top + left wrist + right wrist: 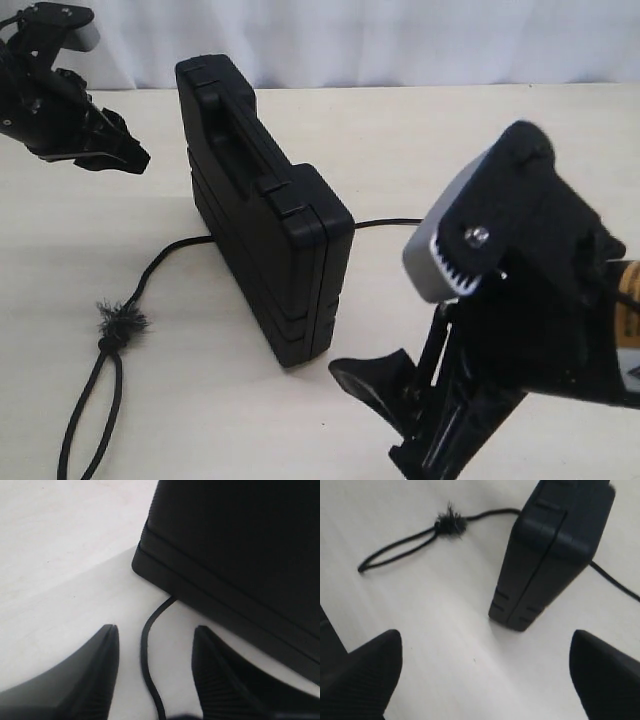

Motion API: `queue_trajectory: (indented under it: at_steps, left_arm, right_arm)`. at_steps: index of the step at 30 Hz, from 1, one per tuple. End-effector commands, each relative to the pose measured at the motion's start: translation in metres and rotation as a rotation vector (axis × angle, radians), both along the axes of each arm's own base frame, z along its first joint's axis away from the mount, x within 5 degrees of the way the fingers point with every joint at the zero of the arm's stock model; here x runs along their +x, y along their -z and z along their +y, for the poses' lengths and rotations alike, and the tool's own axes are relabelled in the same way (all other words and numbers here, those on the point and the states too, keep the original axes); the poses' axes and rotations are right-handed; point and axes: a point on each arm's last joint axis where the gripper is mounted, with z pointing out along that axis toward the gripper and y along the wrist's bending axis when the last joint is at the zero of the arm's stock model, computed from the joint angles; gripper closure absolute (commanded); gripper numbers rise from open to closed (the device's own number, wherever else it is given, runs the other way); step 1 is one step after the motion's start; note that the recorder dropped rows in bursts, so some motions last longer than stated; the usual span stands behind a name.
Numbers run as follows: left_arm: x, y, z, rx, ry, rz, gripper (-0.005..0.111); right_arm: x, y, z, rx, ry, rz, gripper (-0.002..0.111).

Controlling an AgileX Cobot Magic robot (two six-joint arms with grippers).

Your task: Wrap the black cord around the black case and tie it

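R gripper [485, 642]: nearest, lower right of ext view; jaws spread wide, nothing held or touched; ribbed black pads [365, 680], grey housing w/ toothed edge.
Black cord [150, 268]: thin matte rope flat on table; long loop at lower left, knot w/ fuzzy frayed tuft [122, 322], then curves up to case base; shows again on case's right side.
Black case [265, 230]: centre; stands upright on long edge, handle on top; hard plastic, rectangular, rounded corners, grooved seams.
L gripper [156, 630]: far, upper left; jaws apart, nothing clasped; cord lies on table well below tips, near case corner.
Table [450, 140]: pale, smooth, matte.
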Motion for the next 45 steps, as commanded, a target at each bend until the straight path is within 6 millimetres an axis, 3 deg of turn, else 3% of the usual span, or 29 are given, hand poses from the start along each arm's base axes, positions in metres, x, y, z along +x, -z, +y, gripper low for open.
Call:
queue_trajectory:
  at_steps: [1,9,20,24,32,45]
  left_arm:
    - [-0.001,-0.002,0.001,-0.006,-0.011,-0.006,0.062]
    - [-0.001,-0.002,0.001,-0.008,-0.008,0.0,0.062]
    - [0.0,-0.003,0.002,-0.004,-0.015,-0.013,0.062]
    - [0.0,-0.003,0.002,-0.004,-0.015,-0.013,0.062]
    - [0.001,-0.003,0.002,-0.002,-0.018,-0.018,0.062]
    - [0.0,-0.003,0.002,-0.002,-0.018,-0.017,0.062]
  right_arm:
    - [-0.001,0.012,0.004,-0.136,0.084,-0.027,0.025]
    - [-0.001,0.039,0.035,-0.072,0.066,-0.154,0.025]
    - [0.017,0.07,0.048,0.044,0.206,-0.284,0.025]
    - [0.024,0.077,0.048,0.099,0.36,-0.265,0.025]
    - [0.03,0.096,0.056,0.028,0.382,-0.267,0.025]
    - [0.04,0.085,0.082,0.079,0.394,-0.28,0.025]
